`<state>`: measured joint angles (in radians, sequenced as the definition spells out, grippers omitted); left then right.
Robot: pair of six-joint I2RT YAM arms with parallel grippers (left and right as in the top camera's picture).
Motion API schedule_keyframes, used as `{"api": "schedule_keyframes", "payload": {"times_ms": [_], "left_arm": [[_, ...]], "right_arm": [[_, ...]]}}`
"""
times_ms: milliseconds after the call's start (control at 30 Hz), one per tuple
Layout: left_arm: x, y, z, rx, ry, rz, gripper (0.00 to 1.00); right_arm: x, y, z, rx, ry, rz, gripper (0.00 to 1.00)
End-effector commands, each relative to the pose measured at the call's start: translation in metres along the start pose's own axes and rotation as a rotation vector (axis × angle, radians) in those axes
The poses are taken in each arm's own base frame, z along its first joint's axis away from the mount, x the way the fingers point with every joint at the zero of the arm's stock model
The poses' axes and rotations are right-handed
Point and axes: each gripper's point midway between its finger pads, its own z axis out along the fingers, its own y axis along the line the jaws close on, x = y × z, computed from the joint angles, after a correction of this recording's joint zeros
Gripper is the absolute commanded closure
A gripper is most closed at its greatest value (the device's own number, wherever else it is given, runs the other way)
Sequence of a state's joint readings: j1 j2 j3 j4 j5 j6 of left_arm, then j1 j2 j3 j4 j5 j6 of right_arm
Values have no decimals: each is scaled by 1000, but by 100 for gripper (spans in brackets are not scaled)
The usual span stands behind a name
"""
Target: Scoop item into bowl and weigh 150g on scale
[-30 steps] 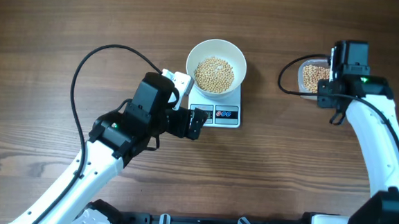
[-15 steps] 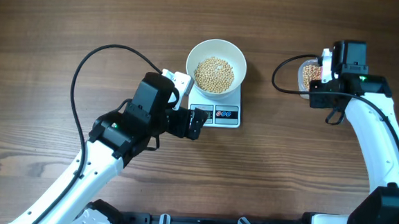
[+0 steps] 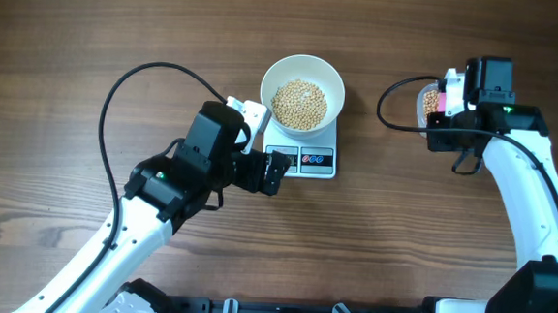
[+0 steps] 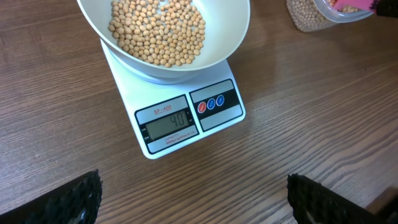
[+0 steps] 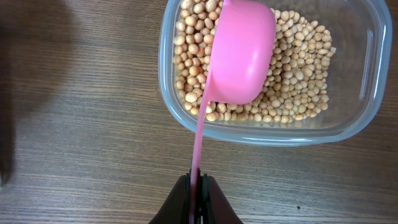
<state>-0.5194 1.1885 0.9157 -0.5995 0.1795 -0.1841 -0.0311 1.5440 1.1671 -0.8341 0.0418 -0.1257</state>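
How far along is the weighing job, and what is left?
Done: the round white bowl sits on the small white square scale, holding some tan beans; the display seems to read 40, below target. In hand: the right end effector is shut on the handle of the pink plastic scoop, over the clear plastic tub of beans. The left end effector hangs open by the scale. Left: more scoops into the bowl.

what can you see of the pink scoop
The pink scoop looks like smooth plastic: a rounded cup on a long thin handle. The right claw is shut on the handle's end. The cup lies over the beans in the clear tub, its smooth outer side toward the wrist camera, so its contents are hidden.
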Motion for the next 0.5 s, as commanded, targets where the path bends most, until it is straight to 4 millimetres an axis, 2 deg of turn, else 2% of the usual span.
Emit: {"api": "schedule_keyframes", "payload": {"times_ms": [0, 300, 467], "left_arm": [[1, 1, 2, -12, 4, 21, 0], [1, 1, 2, -12, 4, 21, 0], [1, 1, 2, -12, 4, 21, 0]], "right_arm": [[-1, 4, 3, -86, -5, 34, 95], [-3, -6, -4, -294, -56, 179, 96], [-3, -14, -6, -325, -71, 220, 96]]}}
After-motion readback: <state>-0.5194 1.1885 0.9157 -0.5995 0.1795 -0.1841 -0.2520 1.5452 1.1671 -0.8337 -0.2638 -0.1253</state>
